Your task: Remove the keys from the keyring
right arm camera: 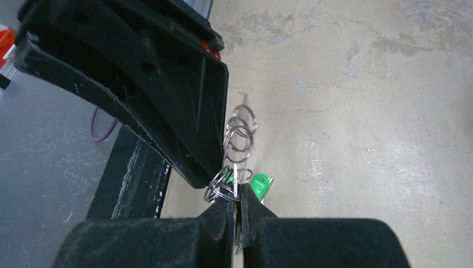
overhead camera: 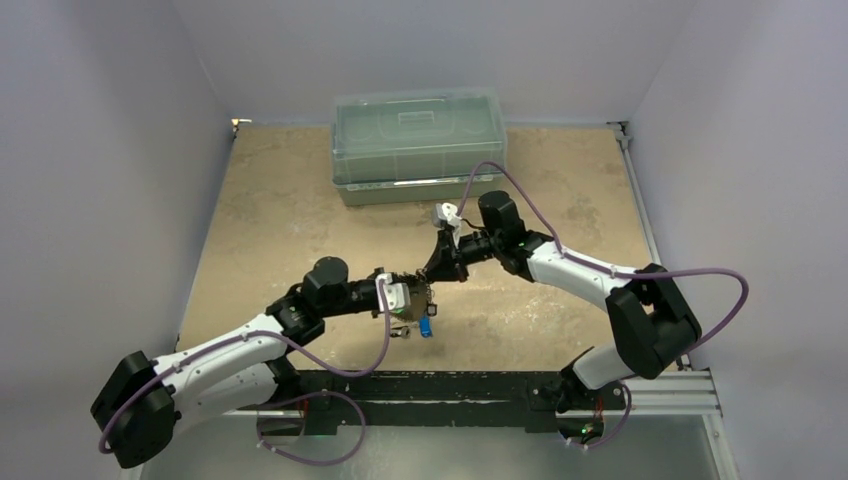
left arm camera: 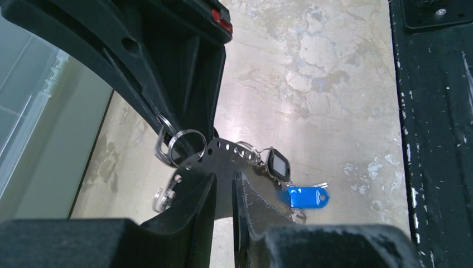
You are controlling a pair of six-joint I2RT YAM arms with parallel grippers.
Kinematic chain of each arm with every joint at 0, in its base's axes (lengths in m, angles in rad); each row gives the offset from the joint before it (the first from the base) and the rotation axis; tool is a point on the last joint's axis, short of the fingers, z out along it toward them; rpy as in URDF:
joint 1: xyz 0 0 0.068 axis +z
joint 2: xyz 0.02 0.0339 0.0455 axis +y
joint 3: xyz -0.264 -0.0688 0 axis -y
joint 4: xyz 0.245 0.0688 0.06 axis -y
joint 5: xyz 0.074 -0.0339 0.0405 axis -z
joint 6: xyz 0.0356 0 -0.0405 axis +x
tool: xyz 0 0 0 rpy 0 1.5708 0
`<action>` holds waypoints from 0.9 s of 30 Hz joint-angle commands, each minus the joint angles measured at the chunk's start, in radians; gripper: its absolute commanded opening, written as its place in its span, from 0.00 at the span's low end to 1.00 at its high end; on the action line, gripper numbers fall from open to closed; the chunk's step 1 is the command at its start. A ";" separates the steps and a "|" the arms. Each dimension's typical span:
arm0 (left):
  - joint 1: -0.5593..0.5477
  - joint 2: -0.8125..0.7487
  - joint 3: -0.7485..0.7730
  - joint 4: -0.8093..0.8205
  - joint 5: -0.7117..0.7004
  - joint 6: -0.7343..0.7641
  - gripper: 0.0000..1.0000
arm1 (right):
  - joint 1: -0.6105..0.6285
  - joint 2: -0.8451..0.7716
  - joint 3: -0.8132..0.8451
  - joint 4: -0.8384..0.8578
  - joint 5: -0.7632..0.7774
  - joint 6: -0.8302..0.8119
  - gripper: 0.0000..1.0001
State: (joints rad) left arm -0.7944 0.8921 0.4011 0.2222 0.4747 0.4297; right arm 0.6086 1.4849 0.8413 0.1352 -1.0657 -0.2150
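Note:
My left gripper is part open at the keyring, which shows here as a dark curved band with a row of holes. Small split rings hang from it, carrying a black-headed key and a blue-headed key. My right gripper is shut on the keyring, seen edge-on among the split rings. A green-headed key hangs just behind it. In the top view the left gripper and the right gripper meet tip to tip above the table. The bunch, with its blue key, dangles below them.
A pale green lidded plastic bin stands at the back centre of the tan table. A black mounting rail runs along the near edge. Grey walls close in the left, right and back.

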 commanded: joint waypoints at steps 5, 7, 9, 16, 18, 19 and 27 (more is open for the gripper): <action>-0.003 0.062 -0.040 0.260 -0.074 0.025 0.21 | -0.016 -0.025 -0.040 0.076 0.002 0.102 0.00; -0.005 0.056 -0.056 0.285 -0.063 0.033 0.23 | -0.016 -0.015 -0.047 0.105 0.008 0.132 0.00; -0.005 0.052 -0.068 0.312 -0.059 0.039 0.23 | -0.015 -0.006 -0.053 0.136 0.011 0.164 0.00; -0.010 0.075 -0.084 0.363 -0.043 0.054 0.24 | -0.021 0.003 -0.063 0.181 0.015 0.235 0.00; -0.017 0.079 -0.087 0.374 -0.036 0.070 0.25 | -0.025 0.003 -0.064 0.188 0.017 0.250 0.00; -0.022 0.082 -0.088 0.379 -0.033 0.081 0.26 | -0.026 0.004 -0.062 0.189 0.016 0.254 0.00; -0.040 0.109 -0.090 0.405 -0.032 0.119 0.27 | -0.027 0.012 -0.058 0.201 0.009 0.270 0.00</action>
State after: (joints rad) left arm -0.8219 0.9909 0.3267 0.5648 0.4305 0.5125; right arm 0.5774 1.4921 0.7792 0.2825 -1.0313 0.0250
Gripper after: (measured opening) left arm 0.267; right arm 0.021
